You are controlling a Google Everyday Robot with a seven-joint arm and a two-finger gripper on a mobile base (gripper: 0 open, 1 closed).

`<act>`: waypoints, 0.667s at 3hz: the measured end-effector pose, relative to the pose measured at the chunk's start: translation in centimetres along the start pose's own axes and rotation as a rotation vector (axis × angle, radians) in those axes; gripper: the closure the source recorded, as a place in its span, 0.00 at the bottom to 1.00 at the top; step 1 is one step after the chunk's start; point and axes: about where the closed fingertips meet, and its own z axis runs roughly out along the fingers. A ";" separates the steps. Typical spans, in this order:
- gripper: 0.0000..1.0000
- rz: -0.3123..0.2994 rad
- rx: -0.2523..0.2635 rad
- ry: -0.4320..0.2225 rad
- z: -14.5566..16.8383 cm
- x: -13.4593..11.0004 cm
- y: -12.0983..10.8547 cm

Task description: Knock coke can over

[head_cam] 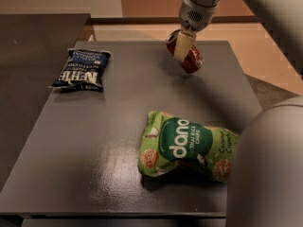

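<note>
One blue snack bag (81, 70) and one green snack bag (187, 148), two on the table (94, 136). One coke can (193, 63), with one end effector (183, 50) at it.

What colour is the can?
The can is dark red with a silver top, camera view; the gripper is on it.

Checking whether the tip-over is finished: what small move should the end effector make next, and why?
Probably a short move left and down. The coke can is tilted, its silver top leaning toward the far left, but it does not yet lie flat on the table. The end effector holds the can above the table near its far edge, so it must come down before it can lie flat.
</note>
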 end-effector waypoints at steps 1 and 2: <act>0.83 -0.081 -0.033 0.090 0.7 1.0 1.7; 0.60 -0.153 -0.068 0.154 2.0 1.3 3.0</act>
